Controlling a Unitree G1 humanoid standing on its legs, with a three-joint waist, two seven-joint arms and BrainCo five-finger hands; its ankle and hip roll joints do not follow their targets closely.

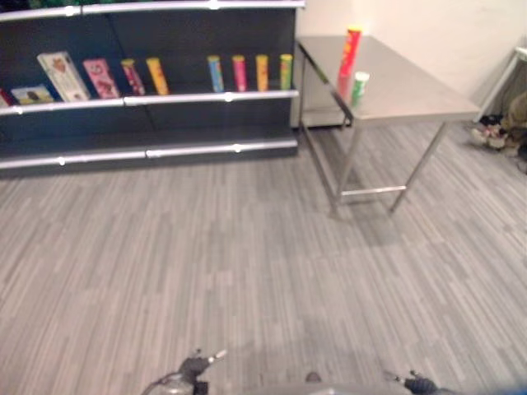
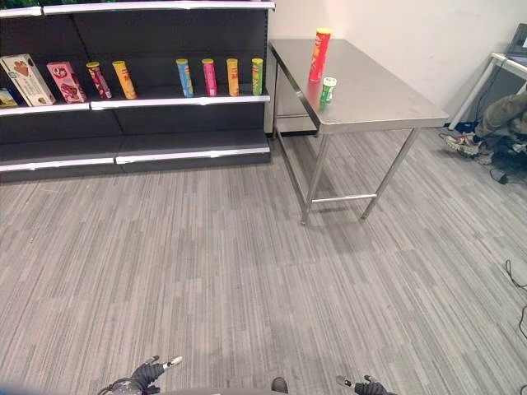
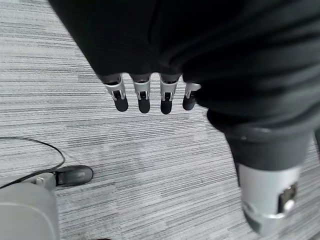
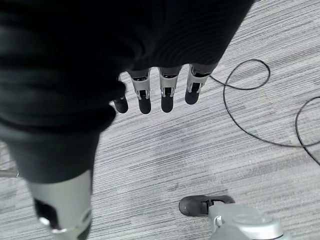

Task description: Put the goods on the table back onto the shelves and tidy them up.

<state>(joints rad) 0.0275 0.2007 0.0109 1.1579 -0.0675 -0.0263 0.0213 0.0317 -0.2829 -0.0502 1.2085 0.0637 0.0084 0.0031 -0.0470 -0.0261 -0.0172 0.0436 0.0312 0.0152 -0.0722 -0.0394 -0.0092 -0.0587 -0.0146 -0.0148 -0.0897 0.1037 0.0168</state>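
Note:
A tall red can (image 2: 319,54) and a short green and white can (image 2: 328,89) stand near the left edge of a steel table (image 2: 379,99) at the far right. To its left stands a dark shelf unit (image 2: 181,100). Its middle shelf holds several upright cans (image 2: 209,76) and boxes (image 2: 25,79). Both hands hang low, far from the table. My left hand (image 3: 144,97) and my right hand (image 4: 145,97) have relaxed, straight fingers over the floor and hold nothing.
Grey striped floor lies between me and the shelf unit. A person's legs and shoes (image 2: 465,144) rest on the floor right of the table, beside a white desk (image 2: 510,66). The lower shelf (image 2: 189,152) is bare.

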